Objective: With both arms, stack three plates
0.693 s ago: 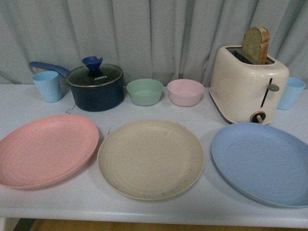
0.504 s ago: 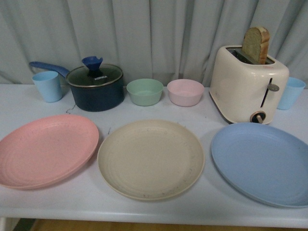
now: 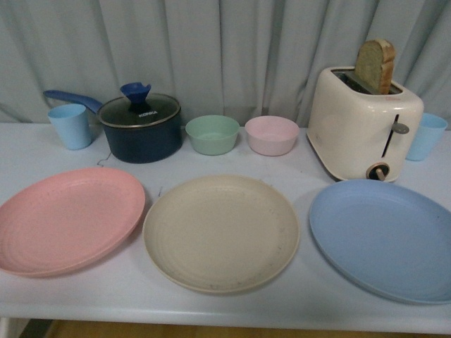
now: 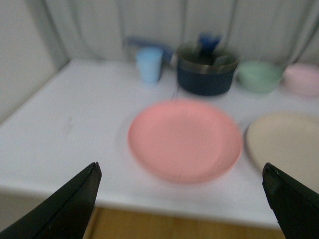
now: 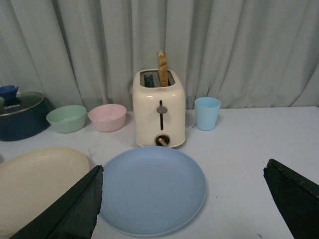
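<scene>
Soft, even light falls from overhead with a cool, slightly dim cast. It leaves only faint shadows under the near rim of the cream plate (image 3: 220, 232) and a mild sheen on the toaster (image 3: 363, 127). The front view is a little grainy. The left wrist view is smeared throughout, so the pink plate (image 4: 185, 140) and navy pot (image 4: 205, 74) lose their edges. The right wrist view is crisp.

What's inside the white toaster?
A slice of bread stands in a slot of the toaster, its top sticking out. Its lower part is hidden by the toaster's body, and the slots' depths cannot be seen.
</scene>
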Controlling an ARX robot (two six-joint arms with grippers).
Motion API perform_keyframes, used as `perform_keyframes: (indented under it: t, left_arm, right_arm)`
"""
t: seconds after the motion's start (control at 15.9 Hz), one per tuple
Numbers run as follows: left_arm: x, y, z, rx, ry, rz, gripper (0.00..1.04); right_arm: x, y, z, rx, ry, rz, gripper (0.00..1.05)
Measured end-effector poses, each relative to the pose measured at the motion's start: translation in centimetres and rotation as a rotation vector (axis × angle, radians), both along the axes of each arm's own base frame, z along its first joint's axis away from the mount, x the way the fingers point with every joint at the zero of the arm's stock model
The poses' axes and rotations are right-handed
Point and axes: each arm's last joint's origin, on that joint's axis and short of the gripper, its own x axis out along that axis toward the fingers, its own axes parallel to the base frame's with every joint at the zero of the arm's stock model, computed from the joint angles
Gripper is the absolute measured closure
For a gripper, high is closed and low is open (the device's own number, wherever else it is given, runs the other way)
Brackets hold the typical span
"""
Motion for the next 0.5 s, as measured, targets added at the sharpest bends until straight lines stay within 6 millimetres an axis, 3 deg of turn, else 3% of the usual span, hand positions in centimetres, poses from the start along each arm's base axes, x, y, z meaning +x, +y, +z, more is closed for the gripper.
perform_keyframes:
  t: [0.13,0.5]
  left_arm:
    - [2.4,1.6,0.7,-0.036,0.115,0.093,0.07]
    - [12.4,4.7,1.9,-0.081,0.352,-0.048,0.07]
  right_arm:
    - [0.0,0.0,0.0,0.0,0.0,0.002,0.06]
    - [0.0,0.0,0.0,0.0,0.0,0.002,0.06]
